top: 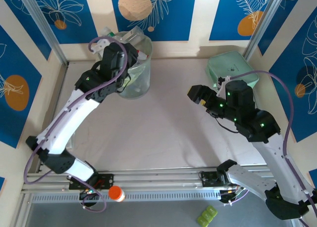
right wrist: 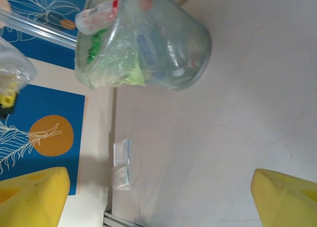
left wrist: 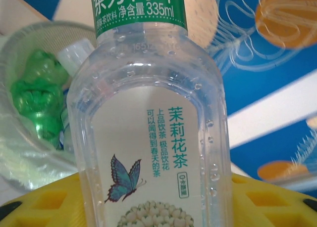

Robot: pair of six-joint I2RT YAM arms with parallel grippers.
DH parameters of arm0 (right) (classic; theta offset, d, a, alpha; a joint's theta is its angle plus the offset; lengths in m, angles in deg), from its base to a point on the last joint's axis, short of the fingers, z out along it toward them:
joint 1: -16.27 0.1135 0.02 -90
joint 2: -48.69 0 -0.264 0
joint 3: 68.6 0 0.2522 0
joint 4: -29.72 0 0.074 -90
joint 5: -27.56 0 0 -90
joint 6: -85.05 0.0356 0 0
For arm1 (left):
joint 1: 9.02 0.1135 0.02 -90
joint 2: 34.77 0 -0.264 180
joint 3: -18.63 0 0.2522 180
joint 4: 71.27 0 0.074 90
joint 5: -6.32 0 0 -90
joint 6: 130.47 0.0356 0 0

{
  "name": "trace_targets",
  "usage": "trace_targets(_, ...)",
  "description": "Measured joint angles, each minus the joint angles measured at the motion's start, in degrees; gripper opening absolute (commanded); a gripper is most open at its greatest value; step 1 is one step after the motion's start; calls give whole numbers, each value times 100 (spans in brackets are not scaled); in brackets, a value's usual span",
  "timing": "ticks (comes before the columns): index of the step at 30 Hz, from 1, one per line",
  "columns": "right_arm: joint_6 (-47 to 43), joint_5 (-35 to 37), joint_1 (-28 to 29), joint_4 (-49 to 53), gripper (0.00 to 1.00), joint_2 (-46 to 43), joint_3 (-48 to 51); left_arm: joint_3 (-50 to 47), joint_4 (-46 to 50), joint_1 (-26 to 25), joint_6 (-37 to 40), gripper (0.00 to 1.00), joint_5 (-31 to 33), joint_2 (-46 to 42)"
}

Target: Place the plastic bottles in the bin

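My left gripper (left wrist: 158,209) is shut on a clear plastic bottle (left wrist: 148,113) with a green neck band and a white butterfly label; yellow fingers (left wrist: 44,202) show on both sides of it. From above, the left gripper (top: 125,51) holds it at the rim of the bin (top: 136,81), a translucent basket lined with a pale green bag. The bin (left wrist: 20,153) lies left of the held bottle, with a green bottle (left wrist: 37,96) inside. The bin (right wrist: 148,44) holds several bottles, a red-labelled one (right wrist: 99,13) at its mouth. My right gripper (top: 195,94) (right wrist: 158,197) is open over bare table.
A mint-green case (top: 233,71) sits at the back right, just behind the right gripper. Two flat clear packets (right wrist: 121,165) lie by the table's left edge. An orange-capped item (top: 116,193) rests on the front rail.
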Motion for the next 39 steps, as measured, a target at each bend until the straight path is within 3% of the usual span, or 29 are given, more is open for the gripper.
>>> trace_targets(6,83,-385,-330,-2,94,48,35,774,98,389,-859,46,367,715)
trace_targets(11,81,-608,-463,-83,94,42,149,1029,442,942,-1860,46,-140,1235)
trace_targets(17,79,-789,-597,-122,94,42,310,1069,817,1283,-2428,54,-750,1880)
trace_targets(22,79,-925,-682,-168,94,44,487,1069,907,1384,-2629,60,-1119,2050)
trace_targets(26,81,-999,-715,-173,94,44,531,1073,817,1397,-2736,77,-1283,2050)
trace_targets(29,81,-1032,-726,-212,95,42,538,1054,721,1397,-2828,85,-1377,2026)
trace_targets(39,81,-1047,-752,-251,95,31,564,868,669,1453,-2549,85,-1458,1556)
